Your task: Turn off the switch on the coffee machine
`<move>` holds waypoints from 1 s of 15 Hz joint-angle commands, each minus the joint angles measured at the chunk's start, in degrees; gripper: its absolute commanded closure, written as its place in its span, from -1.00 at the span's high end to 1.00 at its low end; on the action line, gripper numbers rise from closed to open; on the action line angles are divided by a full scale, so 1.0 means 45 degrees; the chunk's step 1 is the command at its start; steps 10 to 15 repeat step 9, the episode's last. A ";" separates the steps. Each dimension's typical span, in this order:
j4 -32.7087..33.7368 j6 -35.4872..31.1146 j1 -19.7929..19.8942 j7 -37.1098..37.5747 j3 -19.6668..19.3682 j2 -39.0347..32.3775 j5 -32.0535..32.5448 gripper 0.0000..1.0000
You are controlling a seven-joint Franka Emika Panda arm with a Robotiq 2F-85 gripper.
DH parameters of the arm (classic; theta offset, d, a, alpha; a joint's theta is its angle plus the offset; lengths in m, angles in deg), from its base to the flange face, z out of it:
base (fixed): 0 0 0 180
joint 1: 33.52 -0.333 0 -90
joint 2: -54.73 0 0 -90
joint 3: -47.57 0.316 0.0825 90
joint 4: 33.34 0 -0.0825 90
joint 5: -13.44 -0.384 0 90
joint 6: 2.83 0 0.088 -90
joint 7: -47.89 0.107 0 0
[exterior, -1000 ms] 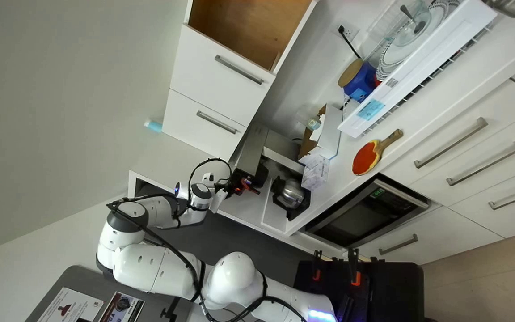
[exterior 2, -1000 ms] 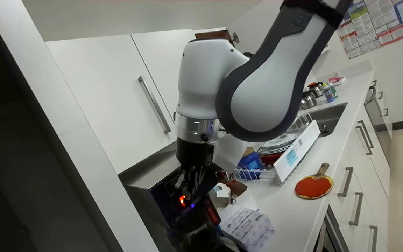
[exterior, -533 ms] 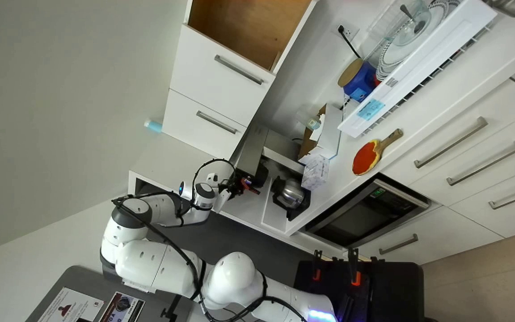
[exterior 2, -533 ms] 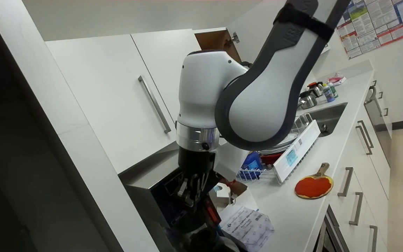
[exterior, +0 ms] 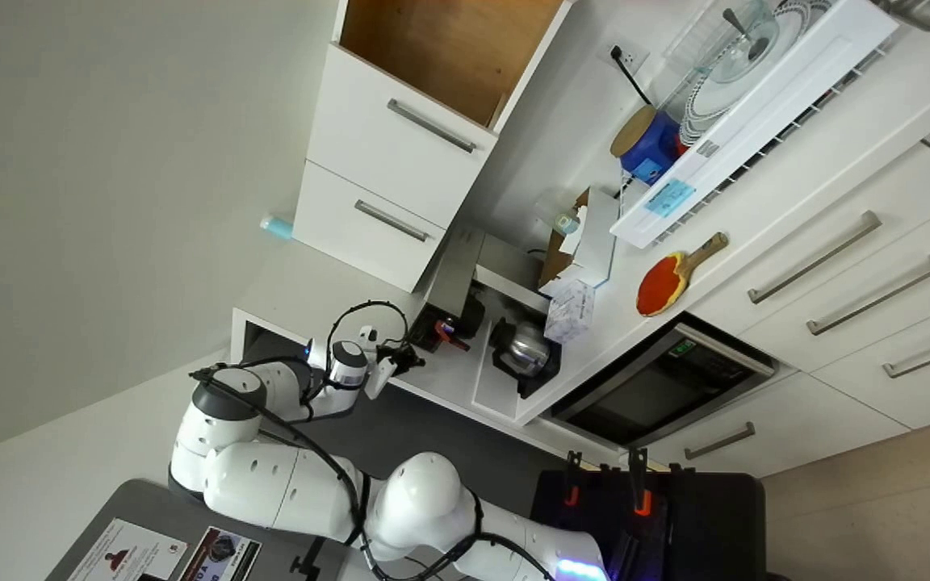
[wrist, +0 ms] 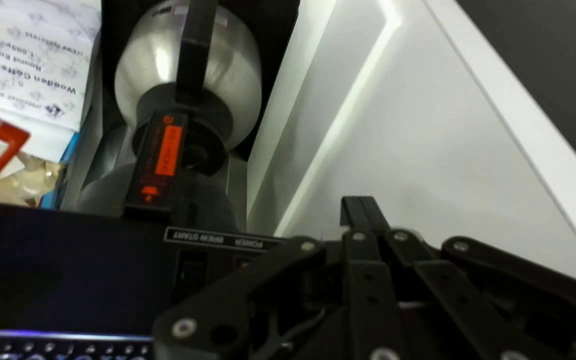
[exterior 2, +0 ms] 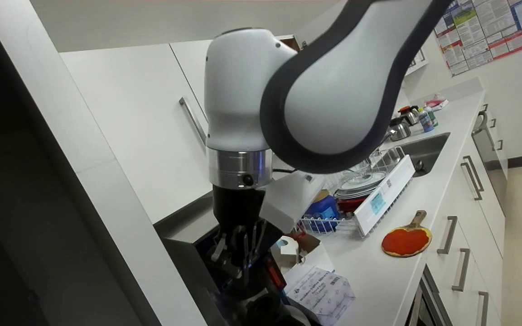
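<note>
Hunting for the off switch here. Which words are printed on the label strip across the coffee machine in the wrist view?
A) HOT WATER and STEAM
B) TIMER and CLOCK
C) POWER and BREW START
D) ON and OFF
C: the label strip on the coffee machine carries POWER and BREW START, upside down in the wrist view.

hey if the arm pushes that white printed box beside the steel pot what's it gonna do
The white printed box will probably slide rather than roll, since its sides are flat. Its print, "Wooden Coffee", hints at light wooden contents, though those are hidden. Its cardboard-looking faces might dent under a hard push.
</note>
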 commanded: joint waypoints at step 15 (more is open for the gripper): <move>0.0451 0.6437 -0.0035 0.1357 0.0097 0.2307 -0.2417 -1.00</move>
